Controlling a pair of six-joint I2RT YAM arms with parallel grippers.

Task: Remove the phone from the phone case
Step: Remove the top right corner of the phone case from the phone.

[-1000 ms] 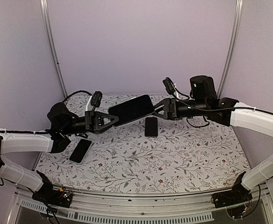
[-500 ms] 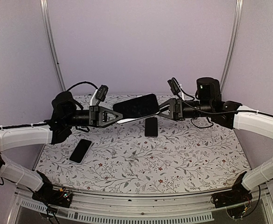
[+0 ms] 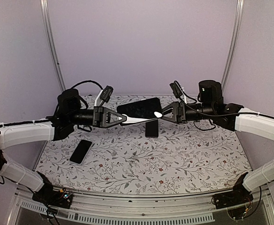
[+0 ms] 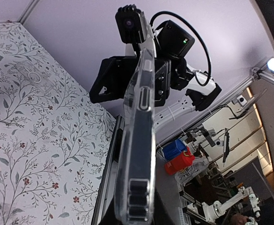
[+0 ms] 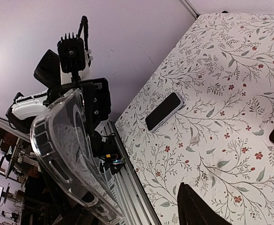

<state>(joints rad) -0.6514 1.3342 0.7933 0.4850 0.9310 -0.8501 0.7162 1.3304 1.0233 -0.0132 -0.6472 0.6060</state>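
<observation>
Held at same height, phone (image 3: 139, 108) now near level, mid-air. Clear case (image 4: 140, 140) edge pinched tight by left gripper (image 3: 124, 119); right gripper (image 3: 165, 114) at phone's far end, grip unclear. Likely case peeling away, separation unfinished.

The clear phone case (image 4: 139, 154) runs edge-on up the middle, its oval port cutout facing the lens. At the case's far end, the right gripper (image 4: 141, 77) sets black fingers (image 4: 109, 79) on either side. The floral counter (image 4: 33, 122) lies left of the case, and red and blue bins (image 4: 176, 157) sit to its right.
</observation>
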